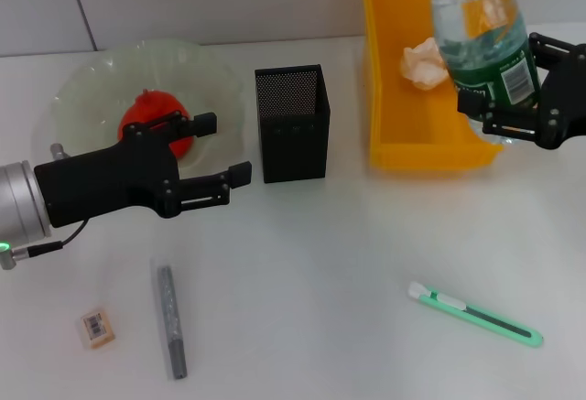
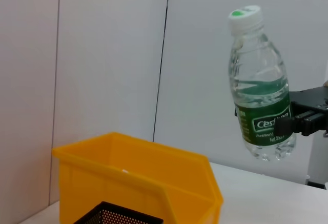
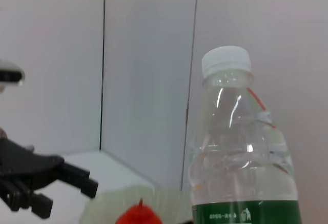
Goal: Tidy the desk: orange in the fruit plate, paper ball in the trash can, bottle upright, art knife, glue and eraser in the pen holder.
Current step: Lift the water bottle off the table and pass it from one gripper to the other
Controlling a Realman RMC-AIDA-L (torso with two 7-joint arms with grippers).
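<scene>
At the right edge of the head view, the right gripper [image 1: 513, 107] is clamped on the green-labelled lower body of a clear water bottle [image 1: 481, 29], holding it upright in the air with the cap end up. The left wrist view shows the bottle's base hanging clear of the table. Just left of it sits the yellow trash can [image 1: 417, 144], with the paper ball [image 1: 423, 63] already inside.

At the left of the frame, the left gripper [image 1: 215, 148] hovers with its fingers apart, holding nothing, over the near rim of the pale fruit plate [image 1: 82, 84], where the orange [image 1: 151, 116] rests. The black mesh pen holder [image 1: 291, 124] stands in the centre. Along the bottom lie the eraser [image 1: 96, 327], the grey glue stick [image 1: 171, 320] and the green art knife [image 1: 476, 313], all still loose.

Likely risk: the bottle tipping on release if set down tilted, or its base clipping the trash can wall.

The bottle's cap is cut off at the top of the head view.
</scene>
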